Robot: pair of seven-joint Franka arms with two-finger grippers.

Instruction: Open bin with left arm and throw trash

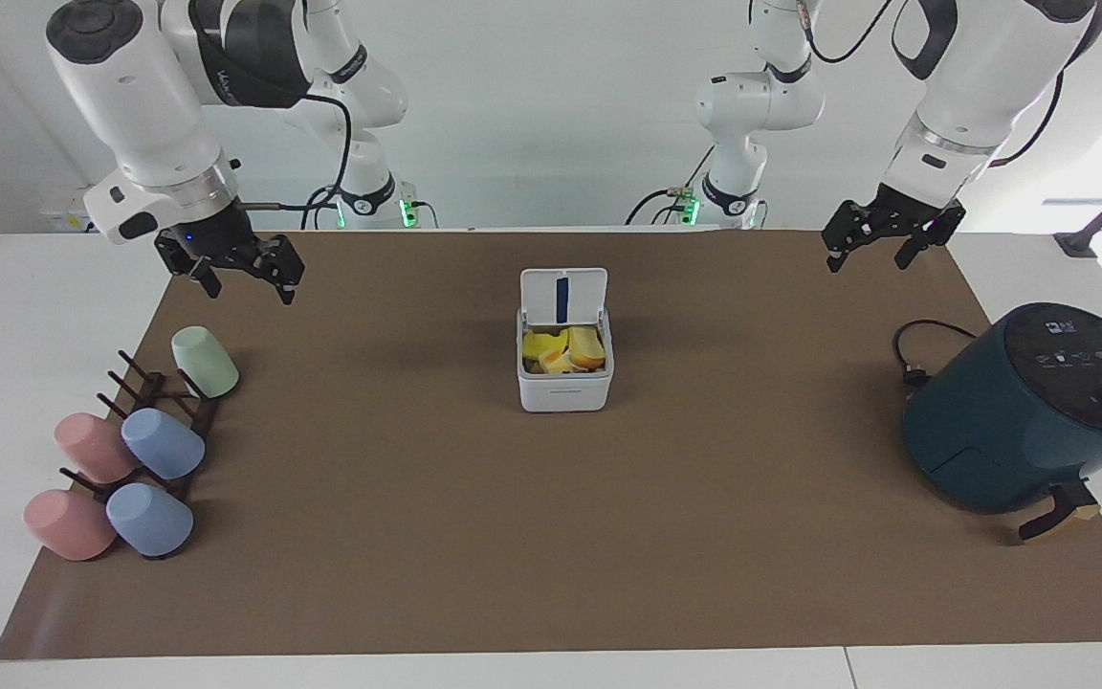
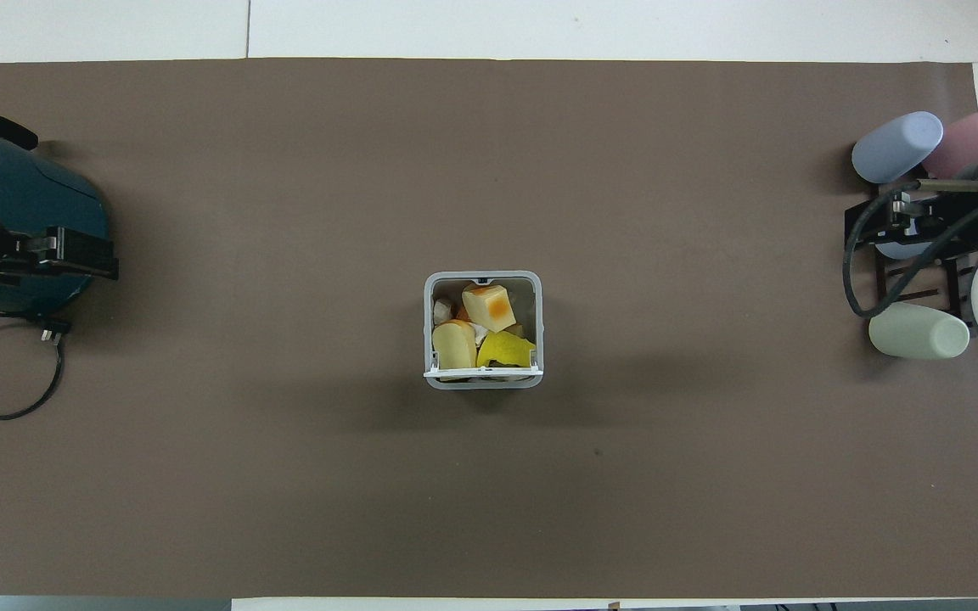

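Observation:
The white bin [image 1: 564, 391] stands mid-mat with its lid [image 1: 563, 295] hinged upright on the side nearer the robots. Inside lies the trash [image 1: 562, 348]: from overhead, a yellow slab with an orange spot [image 2: 490, 306], a pale rounded piece [image 2: 453, 345] and a yellow wedge [image 2: 506, 349]. My left gripper [image 1: 867, 260] hangs open and holding nothing near the air fryer at the left arm's end. My right gripper [image 1: 247, 285] hangs open and holding nothing over the mat by the cup rack. Both are well apart from the bin.
A dark teal air fryer [image 1: 1020, 411] with a black cable [image 1: 914, 354] sits at the left arm's end. At the right arm's end a dark rack holds a green cup [image 1: 205, 362], two blue cups [image 1: 161, 443] and two pink cups [image 1: 90, 447]. A brown mat [image 1: 551, 545] covers the table.

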